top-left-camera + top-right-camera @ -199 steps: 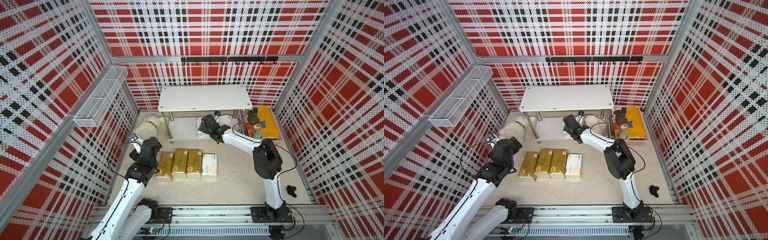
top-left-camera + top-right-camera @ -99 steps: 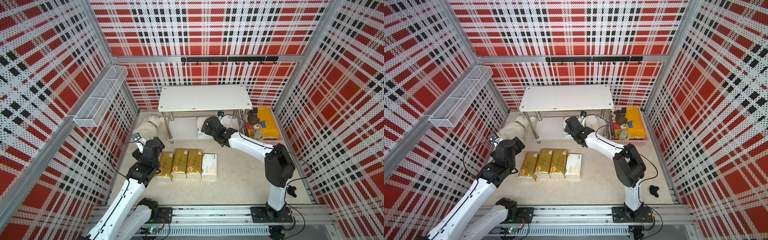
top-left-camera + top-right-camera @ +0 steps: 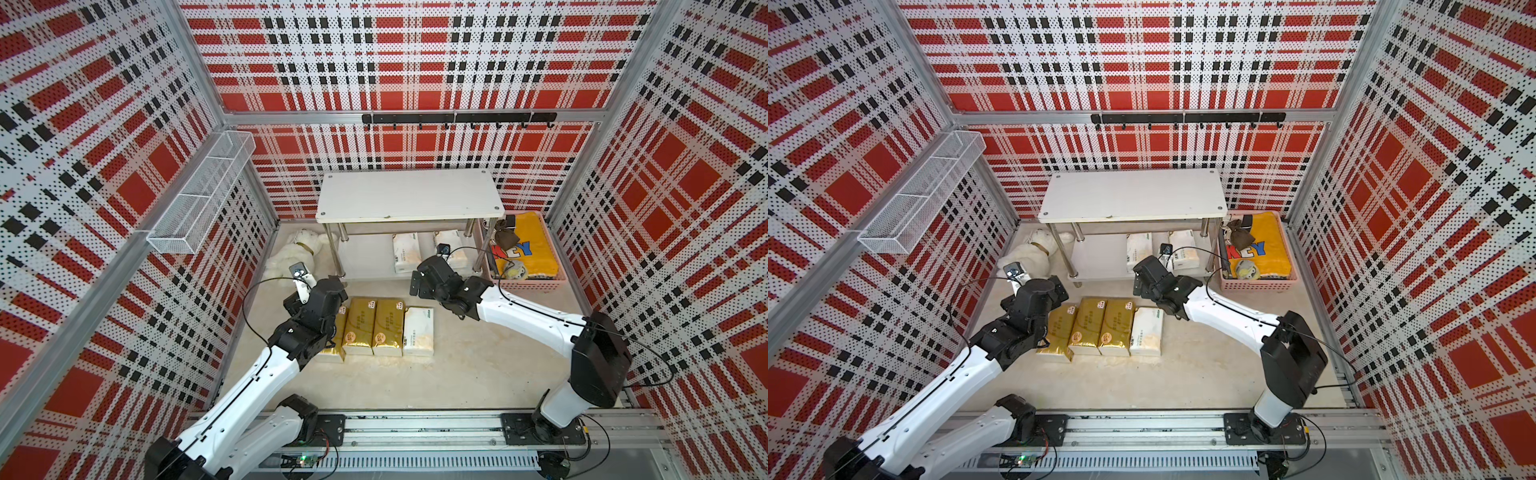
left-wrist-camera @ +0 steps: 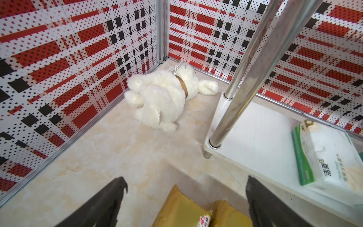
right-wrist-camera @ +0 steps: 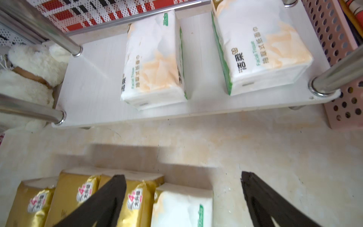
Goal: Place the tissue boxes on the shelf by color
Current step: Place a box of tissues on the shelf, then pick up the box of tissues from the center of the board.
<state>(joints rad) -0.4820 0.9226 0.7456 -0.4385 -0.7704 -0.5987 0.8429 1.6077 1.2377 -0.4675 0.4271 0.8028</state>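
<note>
My left claw (image 4: 185, 181) gapes empty over the leftmost of three gold packs (image 3: 359, 326) mid-surface, one white pack (image 3: 419, 332) adjoining; my right claw (image 5: 181, 175) gapes empty too; two white packs (image 3: 405, 251) lie on the shelf (image 3: 409, 199), lower board.

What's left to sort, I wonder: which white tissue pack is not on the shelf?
The white pack on the floor, last in the row beside three gold packs; the two other white packs lie on the lower board of the shelf.
</note>
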